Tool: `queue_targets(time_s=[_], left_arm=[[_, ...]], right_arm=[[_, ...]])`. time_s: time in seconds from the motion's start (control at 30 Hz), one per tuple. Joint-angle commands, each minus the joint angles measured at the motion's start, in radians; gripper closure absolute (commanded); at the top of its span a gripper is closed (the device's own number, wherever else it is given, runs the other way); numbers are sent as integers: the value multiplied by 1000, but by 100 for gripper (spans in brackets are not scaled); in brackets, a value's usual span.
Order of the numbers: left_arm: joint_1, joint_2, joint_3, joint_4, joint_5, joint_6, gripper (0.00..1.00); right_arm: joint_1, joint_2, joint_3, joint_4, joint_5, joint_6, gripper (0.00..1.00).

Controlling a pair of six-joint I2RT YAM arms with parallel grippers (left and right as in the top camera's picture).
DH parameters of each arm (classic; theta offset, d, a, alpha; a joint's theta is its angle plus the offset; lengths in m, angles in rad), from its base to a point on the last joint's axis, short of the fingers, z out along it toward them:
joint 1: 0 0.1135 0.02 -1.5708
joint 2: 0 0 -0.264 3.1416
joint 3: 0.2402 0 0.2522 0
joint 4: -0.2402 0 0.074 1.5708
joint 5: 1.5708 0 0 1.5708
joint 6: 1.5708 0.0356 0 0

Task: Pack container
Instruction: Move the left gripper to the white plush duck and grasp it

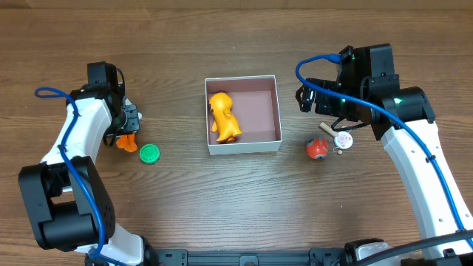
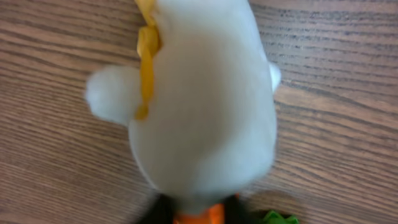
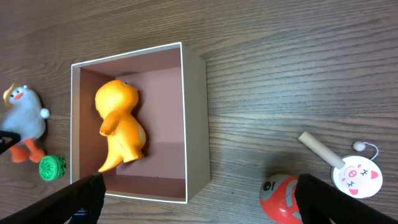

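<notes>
one container (image 1: 273, 111), a white-walled square box with a maroon-brown floor, sits open at the middle of the table (image 1: 222, 214). one orange dinosaur toy (image 1: 224, 117) lies inside along its left wall. the right half of the floor is bare.

four items are outside:
- one white bird toy (image 2: 205, 106) with orange feet, well left of the box
- one green ridged disc (image 1: 150, 153), just near-right of the bird
- one red round toy (image 1: 317, 149), right of the box
- one pig-faced rattle drum (image 1: 341, 139) with a wooden handle, just beside the red toy

the left gripper (image 1: 126, 124) is down at the bird, which fills the left wrist view. its fingers do not show clearly, so i cannot tell whether they pinch the toy. the right gripper (image 3: 199, 183) hovers right of the box with fingers spread wide, holding nothing.

judged step: taking up the bird for packing. recommended:
- grip across the body, not the soft tail or the feet
- lift clear of the green disc and above the box wall
- lower into the bare right half so the dinosaur is not pushed
</notes>
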State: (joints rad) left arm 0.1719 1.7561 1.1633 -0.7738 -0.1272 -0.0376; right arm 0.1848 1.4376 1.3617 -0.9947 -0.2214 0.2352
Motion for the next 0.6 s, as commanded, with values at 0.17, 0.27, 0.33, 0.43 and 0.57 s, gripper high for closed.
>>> queue_targets(time_s=[0.17, 0.27, 0.33, 0.43, 0.57], left_arm=[[5, 6, -12, 18, 6, 4, 0], [5, 6, -14, 43, 6, 3, 0], [5, 6, -18, 68, 9, 4, 0], [5, 6, -29, 105, 8, 4, 0], [5, 11, -30, 137, 14, 4, 0]], right_arm=[[6, -1, 26, 4, -5, 2, 0], [6, -1, 26, 4, -5, 2, 0], [6, -1, 26, 4, -5, 2, 0], [6, -1, 26, 4, -5, 2, 0], [6, -1, 26, 4, -5, 2, 0]])
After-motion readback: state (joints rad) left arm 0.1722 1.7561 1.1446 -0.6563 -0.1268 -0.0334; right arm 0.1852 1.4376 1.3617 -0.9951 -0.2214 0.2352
